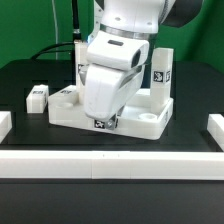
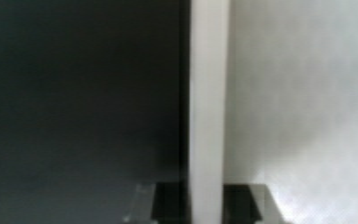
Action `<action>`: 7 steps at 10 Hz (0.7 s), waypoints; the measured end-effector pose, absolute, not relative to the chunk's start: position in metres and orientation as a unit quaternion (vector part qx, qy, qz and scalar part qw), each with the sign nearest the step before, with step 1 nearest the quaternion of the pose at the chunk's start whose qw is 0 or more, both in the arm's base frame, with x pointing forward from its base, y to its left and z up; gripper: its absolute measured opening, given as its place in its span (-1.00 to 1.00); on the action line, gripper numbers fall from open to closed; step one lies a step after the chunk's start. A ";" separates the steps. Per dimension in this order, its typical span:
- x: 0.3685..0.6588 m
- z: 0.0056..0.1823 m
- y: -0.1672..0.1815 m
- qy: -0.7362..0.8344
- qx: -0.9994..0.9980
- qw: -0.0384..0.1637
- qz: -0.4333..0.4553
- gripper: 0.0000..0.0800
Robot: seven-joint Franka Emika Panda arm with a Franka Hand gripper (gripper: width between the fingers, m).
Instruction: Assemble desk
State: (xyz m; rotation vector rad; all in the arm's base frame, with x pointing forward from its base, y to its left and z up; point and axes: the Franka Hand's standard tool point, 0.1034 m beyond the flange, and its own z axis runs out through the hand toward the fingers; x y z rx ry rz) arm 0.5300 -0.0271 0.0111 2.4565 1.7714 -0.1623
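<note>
Now the gripper (image 1: 107,120) is down at the tray (image 1: 150,122), jaws pinched narrow on its front rim. One leg (image 1: 162,68) stands upright in each back corner.

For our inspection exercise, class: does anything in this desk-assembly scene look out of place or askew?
One white square-section block leg lies loose on the black table, off the exterior view's left of the wide white tray-like slab, while two other legs stand upright on it. Nothing looks spilled or damaged.
</note>
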 end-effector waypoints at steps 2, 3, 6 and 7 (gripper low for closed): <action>0.551 0.016 0.000 0.643 0.762 0.059 -0.056 -0.84; 0.558 0.018 0.006 0.658 0.748 0.055 -0.062 -0.84; 0.562 0.017 0.000 0.720 0.687 0.059 -0.072 -0.84; 0.561 0.016 0.000 0.710 0.698 0.059 -0.071 -0.84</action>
